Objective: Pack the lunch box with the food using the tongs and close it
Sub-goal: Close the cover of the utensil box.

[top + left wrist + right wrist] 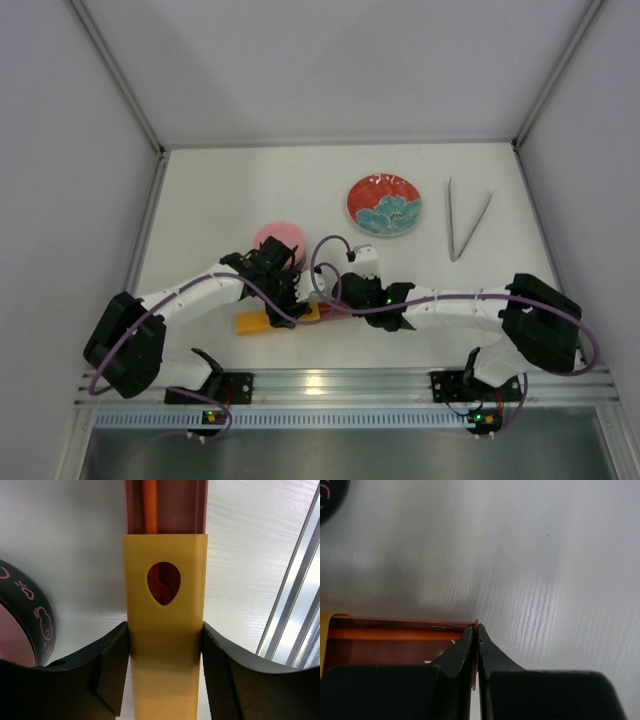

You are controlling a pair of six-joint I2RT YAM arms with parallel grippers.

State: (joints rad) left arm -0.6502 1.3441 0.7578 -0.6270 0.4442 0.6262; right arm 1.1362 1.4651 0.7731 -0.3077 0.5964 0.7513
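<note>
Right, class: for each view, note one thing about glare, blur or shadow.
Top view: glare on the metal rail. Left wrist view: dark fingers blurred close to the lens, yellow sleeve sharper. Right wrist view: streaky sheen across the table; red tray dim.

Jammed at near centre, open toward the far edge.

Blocked near centre by the left gripper (165, 645) clamped across the flat yellow plastic sleeve (255, 322) and by the right gripper (476, 630) pinched tight on the end wall of the long dark-red tray (400, 622). Hemmed just beyond by the round pink lid (278, 237), close against the left gripper. Passable between the red-and-blue patterned plate (384, 205) and the thin silver metal tongs (452, 225); roomy along the far edge and far left.
</note>
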